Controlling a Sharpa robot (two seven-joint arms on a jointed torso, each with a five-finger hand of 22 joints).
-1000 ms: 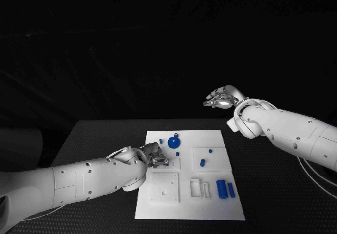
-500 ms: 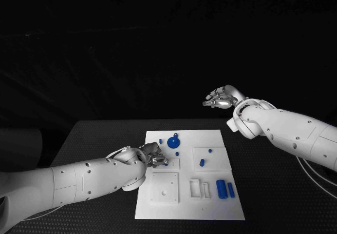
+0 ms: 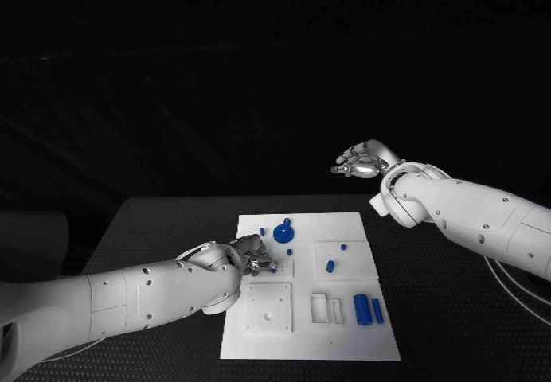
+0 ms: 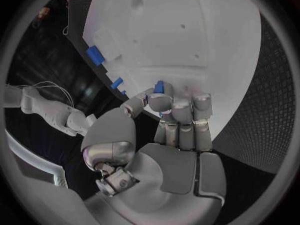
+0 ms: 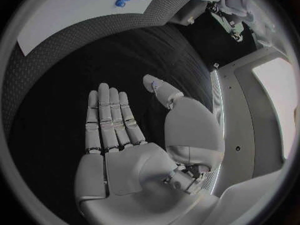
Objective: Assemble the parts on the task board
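surface (image 3: 161, 231): black, carrying the task board at its middle
task board (image 3: 345, 330): white plate; blue parts scattered on it, a round one (image 3: 283, 233) far, two cylinders (image 3: 368, 308) near right
right hand (image 3: 361, 161): raised well beyond the board's far right, fingers apart, grasping nothing
left hand (image 3: 247, 256): over the board's left edge, pinching a small blue part (image 4: 159, 87)
risk: the pinch looks shallow; the piece could slip or tilt before seating

We see our left hand (image 3: 247, 256) crowding the task board's (image 3: 356, 342) left edge; blue parts (image 3: 368, 308) dot its right half, while black table (image 3: 447, 318) flanks it.
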